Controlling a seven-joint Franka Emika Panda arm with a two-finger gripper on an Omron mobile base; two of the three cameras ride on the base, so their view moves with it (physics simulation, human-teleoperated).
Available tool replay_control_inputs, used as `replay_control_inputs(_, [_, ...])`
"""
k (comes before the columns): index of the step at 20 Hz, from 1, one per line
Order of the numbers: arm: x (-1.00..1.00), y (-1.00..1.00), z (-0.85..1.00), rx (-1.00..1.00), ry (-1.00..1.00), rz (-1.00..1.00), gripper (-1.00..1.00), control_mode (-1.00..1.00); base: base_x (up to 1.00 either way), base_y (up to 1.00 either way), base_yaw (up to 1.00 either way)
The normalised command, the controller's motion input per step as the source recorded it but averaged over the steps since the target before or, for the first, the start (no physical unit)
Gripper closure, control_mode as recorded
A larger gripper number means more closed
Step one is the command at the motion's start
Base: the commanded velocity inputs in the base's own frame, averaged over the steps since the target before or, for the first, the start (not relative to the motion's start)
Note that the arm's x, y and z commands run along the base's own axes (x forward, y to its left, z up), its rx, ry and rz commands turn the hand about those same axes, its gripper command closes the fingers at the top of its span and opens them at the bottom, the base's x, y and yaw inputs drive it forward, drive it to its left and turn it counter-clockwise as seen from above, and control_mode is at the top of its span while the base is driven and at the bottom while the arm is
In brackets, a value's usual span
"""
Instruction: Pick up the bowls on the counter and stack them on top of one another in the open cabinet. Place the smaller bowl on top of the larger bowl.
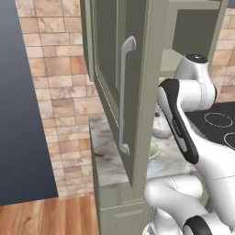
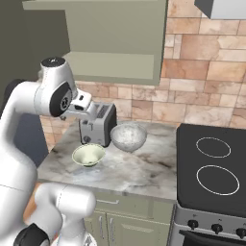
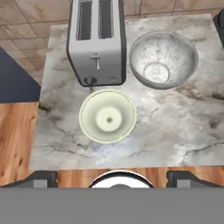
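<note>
I hold the hand high over the counter point(image 3: 175, 131), looking straight down; the gripper point(image 3: 112, 179) shows its two dark tips wide apart at the bottom of the hand view, so the jaws are spread and hold nothing. The small bowl point(image 3: 107, 116) sits near the counter's front edge, towards its left end, directly ahead of the tips and just in front of the toaster point(image 3: 96, 41). The large bowl point(image 3: 163, 59) stands behind and to the right of it, just beside the toaster's right face, nearer the back wall. In the right base view the same layout reads as small bowl point(image 2: 88, 155) in front, large bowl point(image 2: 128, 137) behind it, toaster point(image 2: 97, 124) at the back left, stovetop point(image 2: 211, 168) to the right. The cabinet point(image 1: 193, 32) hangs above, its door point(image 1: 121, 92) swung out over the counter's left end. As I judge it, the chief risk is order: the small bowl is the nearer target, yet the large one should go onto the shelf first. A rim pinch on either bowl may slip, since the walls curve and the large one looks glossy. Coming down on the small bowl, a finger could strike the toaster's front. Lifting towards the shelf, the arm may clip the door.
</note>
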Motion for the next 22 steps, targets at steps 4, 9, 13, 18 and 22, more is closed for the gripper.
replay_control_inputs(4, [-0.14, -0.01, -0.32, 0.0, -0.02, -0.13, -1.0, -1.0, 0.0, 0.0, 0.0])
replay_control_inputs(9, [-0.01, -0.01, -0.36, 0.0, 0.0, -0.11, -1.0, -1.0, 0.0, 0.0, 0.0])
replay_control_inputs(13, [0.0, -0.02, -0.43, 0.0, -0.03, -0.11, -1.0, -1.0, 0.0, 0.0, 0.0])
replay_control_inputs(18, [0.0, -0.02, -0.38, 0.02, -0.06, -0.09, -1.0, -1.0, 0.0, 0.0, 0.0])
replay_control_inputs(22, [0.0, -0.07, -0.33, 0.06, -0.08, -0.07, -1.0, -1.0, 0.0, 0.0, 0.0])
